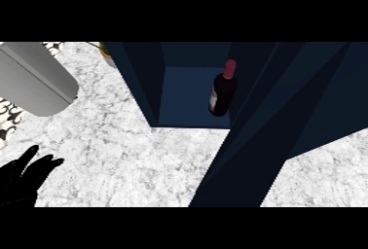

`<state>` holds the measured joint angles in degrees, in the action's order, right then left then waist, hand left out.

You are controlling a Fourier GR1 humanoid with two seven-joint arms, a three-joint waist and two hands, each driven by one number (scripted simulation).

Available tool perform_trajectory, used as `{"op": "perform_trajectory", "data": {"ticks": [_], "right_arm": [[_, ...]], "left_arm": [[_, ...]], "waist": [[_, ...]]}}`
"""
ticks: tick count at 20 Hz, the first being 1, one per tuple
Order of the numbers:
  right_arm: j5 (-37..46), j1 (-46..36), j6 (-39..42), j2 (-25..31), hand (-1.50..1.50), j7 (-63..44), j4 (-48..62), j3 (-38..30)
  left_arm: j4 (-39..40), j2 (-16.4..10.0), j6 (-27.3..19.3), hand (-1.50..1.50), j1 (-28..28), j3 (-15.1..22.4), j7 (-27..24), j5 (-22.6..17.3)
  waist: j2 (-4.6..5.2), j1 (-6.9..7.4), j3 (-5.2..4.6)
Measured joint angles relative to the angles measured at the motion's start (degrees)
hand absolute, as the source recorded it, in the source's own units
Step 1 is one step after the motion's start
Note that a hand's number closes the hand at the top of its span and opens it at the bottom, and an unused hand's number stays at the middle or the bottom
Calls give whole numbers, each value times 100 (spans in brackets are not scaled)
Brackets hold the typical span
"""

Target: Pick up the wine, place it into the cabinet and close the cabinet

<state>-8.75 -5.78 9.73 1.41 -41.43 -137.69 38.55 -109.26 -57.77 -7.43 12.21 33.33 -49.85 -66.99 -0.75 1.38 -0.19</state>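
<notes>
Left hand (25,177), lower left: fingers straight, holding nothing. White marbled counter (122,160). Wine bottle (222,95) stands inside open dark-blue cabinet (188,99), long axis near-vertical, neck uppermost.

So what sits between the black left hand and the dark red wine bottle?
In the head view, only bare white marble counter and the dark blue cabinet's side wall.

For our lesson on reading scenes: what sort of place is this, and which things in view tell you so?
Probably a kitchen: a marble-patterned counter, an open dark blue cabinet and a wine bottle standing inside it.
</notes>
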Motion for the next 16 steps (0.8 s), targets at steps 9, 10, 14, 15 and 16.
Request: {"op": "perform_trajectory", "data": {"ticks": [9, 10, 14, 15, 16], "right_arm": [[727, -1307, -1761, 414, 150, 12, 284, 988], [788, -1402, -1930, 484, 150, 36, 281, 1018], [842, -1812, -2683, 676, 150, 266, 342, 1080], [839, -1936, -2831, 710, 150, 288, 372, 1072], [834, -2042, -2984, 728, 150, 338, 412, 1069]], "left_arm": [[438, -527, 864, -150, 718, -715, -268, -357], [501, -594, 1014, -150, 815, -790, -309, -387], [658, -823, 1360, -150, 974, -1063, -325, -498], [670, -890, 1473, -150, 1011, -1131, -326, -522], [741, -912, 1575, -150, 1033, -1185, -339, -537]], "waist": [[-5, 93, -8], [-9, 111, -10], [9, 160, -11], [11, 177, -11], [18, 187, -13]]}}
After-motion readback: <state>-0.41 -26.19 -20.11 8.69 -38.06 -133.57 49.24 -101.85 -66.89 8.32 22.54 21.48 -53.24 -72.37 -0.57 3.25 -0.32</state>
